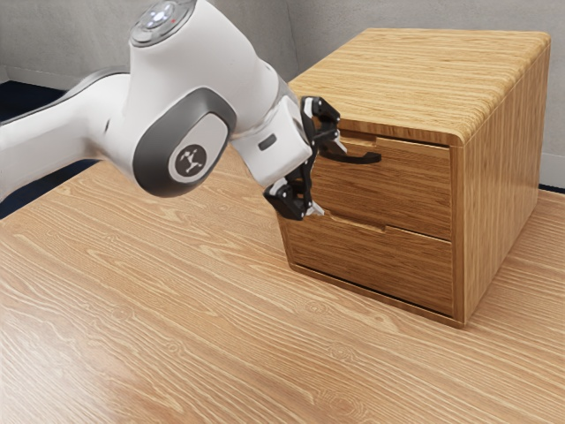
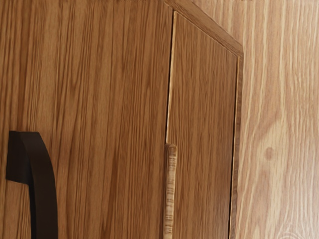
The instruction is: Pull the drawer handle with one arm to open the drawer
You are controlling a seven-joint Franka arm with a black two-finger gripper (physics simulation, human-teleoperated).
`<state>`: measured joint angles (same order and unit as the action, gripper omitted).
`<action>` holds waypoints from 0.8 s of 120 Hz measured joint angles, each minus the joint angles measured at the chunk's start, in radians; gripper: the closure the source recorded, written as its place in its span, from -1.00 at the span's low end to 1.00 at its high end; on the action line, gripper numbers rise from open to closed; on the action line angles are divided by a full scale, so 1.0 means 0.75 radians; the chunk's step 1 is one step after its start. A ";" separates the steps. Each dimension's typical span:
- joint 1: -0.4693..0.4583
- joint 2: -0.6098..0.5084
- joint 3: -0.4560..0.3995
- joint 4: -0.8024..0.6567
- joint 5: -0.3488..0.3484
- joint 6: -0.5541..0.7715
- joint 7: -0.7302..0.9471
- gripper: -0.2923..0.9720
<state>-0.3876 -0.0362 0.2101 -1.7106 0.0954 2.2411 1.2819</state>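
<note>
Exterior view: The arm (image 1: 177, 115) enters from the exterior view's left and reaches across the table (image 1: 177, 309) to the front of a cabinet (image 1: 494, 177). The cabinet stands on the table and has two drawer fronts, one above the other. The upper drawer (image 1: 397, 190) carries a black handle (image 1: 357, 158), lying level near its top edge. This drawer looks closed, its front in line with the cabinet face. The lower drawer (image 1: 380, 261) sits beneath it and also looks closed.

The gripper (image 1: 309, 163) is right at the cabinet front, at the handle's end nearer the arm. Its jaws stand wide apart, one above the other, clamped on nothing. The upper finger (image 1: 323, 124) is beside the handle's near end. Whether the two touch cannot be settled from this angle. The lower finger (image 1: 296, 199) is down at the seam between the two drawers.

Wrist view: The camera is close to the cabinet front. The handle (image 2: 37, 189) curves off the drawer (image 2: 99, 99) face. A thin seam separates that face from the lower drawer (image 2: 204, 124). A small wooden lip (image 2: 171, 194) sits on the seam. Beyond the cabinet's edge is the table (image 2: 279, 124).
</note>
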 joint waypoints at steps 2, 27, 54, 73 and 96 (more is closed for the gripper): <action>-0.001 0.002 0.001 0.001 -0.001 0.001 0.002 -0.54; -0.037 0.062 0.045 0.042 -0.010 0.006 0.022 -0.55; -0.045 0.071 0.065 0.063 -0.017 0.007 0.036 -0.54; -0.024 0.082 0.062 0.072 -0.020 0.008 0.043 -0.55; -0.033 0.104 0.077 0.074 -0.032 0.009 0.047 -0.65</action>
<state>-0.4123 0.0417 0.2678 -1.6550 0.0714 2.2478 1.3172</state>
